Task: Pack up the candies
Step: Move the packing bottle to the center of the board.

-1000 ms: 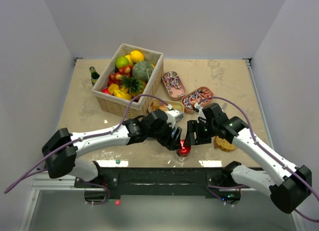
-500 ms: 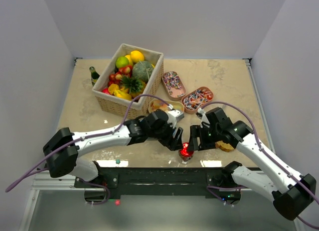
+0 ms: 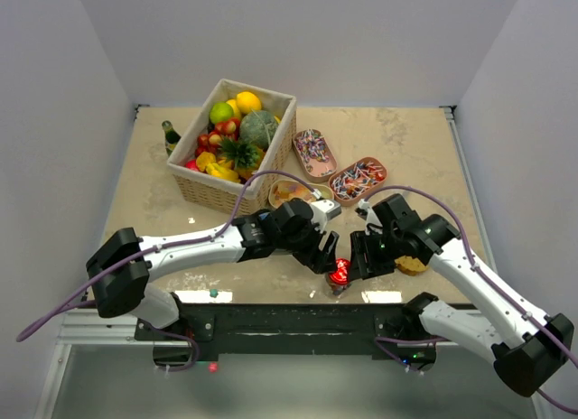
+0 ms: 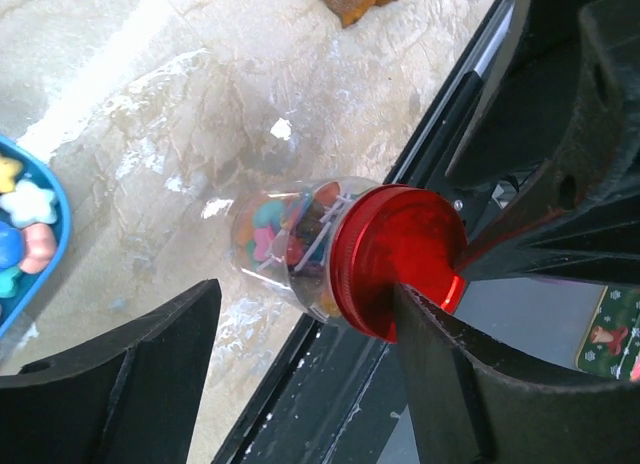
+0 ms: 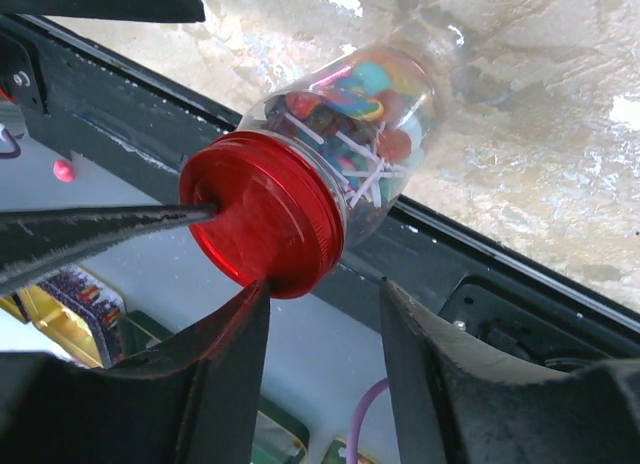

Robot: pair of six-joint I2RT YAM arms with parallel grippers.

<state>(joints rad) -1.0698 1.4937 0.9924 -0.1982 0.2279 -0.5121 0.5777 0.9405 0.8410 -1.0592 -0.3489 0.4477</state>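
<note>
Shifting slightly rightward along the near edge of the desk [image 3: 406, 135] within the last second, the jar [image 3: 340, 275] stood upright, its red lid [image 4: 395, 259] on top. The right tool [image 5: 322, 294] had moved closer and narrowed its jaws to about half. Whether it pinched the lid I could not tell. The left tool [image 4: 300, 314] stayed wide open with one finger [image 4: 440, 374] touching the lid, gripping nothing. Some candies [image 4: 285, 239] sat inside the jar, and more filled two trays [image 3: 318, 177] farther back. The lid looked seated, so this jar seemed nearly closed, though plenty remained to pack.
</note>
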